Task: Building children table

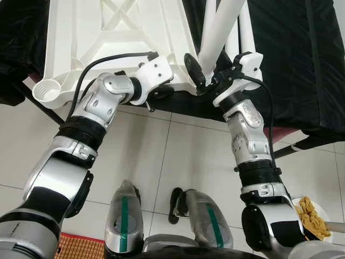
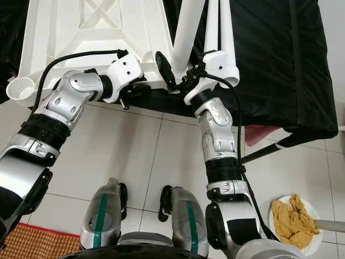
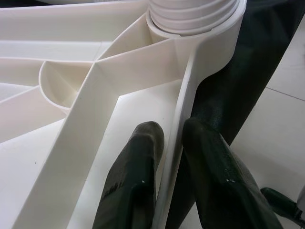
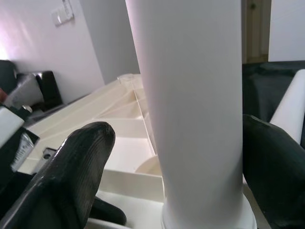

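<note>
A white plastic table top [image 1: 108, 32] lies upside down on a black-covered surface, with an open leg socket [image 1: 47, 90] at its near left corner. My left gripper [image 3: 174, 143] is shut on the thin rim wall of the table top near its front right corner [image 1: 160, 93]. A white table leg [image 1: 218, 27] stands up from that corner's socket. My right gripper [image 1: 204, 67] is open around this leg, one black finger [image 4: 86, 171] on each side of it. Another white leg [image 1: 246, 29] lies behind on the cloth.
The black cloth [image 1: 302, 54] hangs over the support's front edge. On the tiled floor are a white plate with a yellow rag [image 2: 294, 216] at the right and a woven mat [image 1: 75, 248] at the lower left. My own legs [image 1: 124, 221] stand below.
</note>
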Robot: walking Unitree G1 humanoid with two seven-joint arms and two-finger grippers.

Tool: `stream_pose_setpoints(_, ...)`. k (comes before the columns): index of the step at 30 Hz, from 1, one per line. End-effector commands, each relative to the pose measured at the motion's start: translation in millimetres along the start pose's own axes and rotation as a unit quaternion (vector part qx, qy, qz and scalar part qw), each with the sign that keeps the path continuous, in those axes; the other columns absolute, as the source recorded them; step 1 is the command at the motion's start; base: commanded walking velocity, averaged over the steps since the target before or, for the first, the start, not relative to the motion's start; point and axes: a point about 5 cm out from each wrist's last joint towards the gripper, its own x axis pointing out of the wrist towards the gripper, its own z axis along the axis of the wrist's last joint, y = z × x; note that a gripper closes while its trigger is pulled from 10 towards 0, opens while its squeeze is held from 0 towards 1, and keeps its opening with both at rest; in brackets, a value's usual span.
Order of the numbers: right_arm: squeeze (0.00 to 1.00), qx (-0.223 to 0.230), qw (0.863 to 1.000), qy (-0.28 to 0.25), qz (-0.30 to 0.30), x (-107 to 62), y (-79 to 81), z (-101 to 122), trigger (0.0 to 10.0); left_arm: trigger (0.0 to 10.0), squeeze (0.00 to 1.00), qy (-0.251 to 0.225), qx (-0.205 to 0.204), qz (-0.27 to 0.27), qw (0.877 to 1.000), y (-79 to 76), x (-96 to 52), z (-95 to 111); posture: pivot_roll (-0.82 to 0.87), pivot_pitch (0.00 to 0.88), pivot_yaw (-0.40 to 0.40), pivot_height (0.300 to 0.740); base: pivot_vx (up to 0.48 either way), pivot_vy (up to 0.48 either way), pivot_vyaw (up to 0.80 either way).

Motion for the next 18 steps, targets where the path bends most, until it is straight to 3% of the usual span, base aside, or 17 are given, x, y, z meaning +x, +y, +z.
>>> stream_pose_setpoints(1,0.0,0.001,1.0,0.017,-0.019,-3.2,-5.7,-4.8,10.0,10.0,0.0,-0.037,0.042,0.019,0.998,9.3,-3.6,21.8,0.01,0.043,-0.023,0.74,0.0,0.0,0.0)
stream_pose_setpoints(13,0.0,0.001,0.999,0.031,-0.041,-4.3,-14.7,-7.3,10.0,10.0,0.0,-0.041,0.044,0.01,0.998,5.9,-3.5,22.3,0.01,0.047,-0.023,0.74,0.0,0.0,0.0)
stream_pose_setpoints(18,0.0,-0.007,0.999,0.034,-0.026,-1.3,-22.0,-3.8,10.0,10.0,0.0,-0.039,0.046,-0.002,0.998,-2.5,1.2,20.3,0.01,0.045,-0.023,0.74,0.0,0.0,0.0)
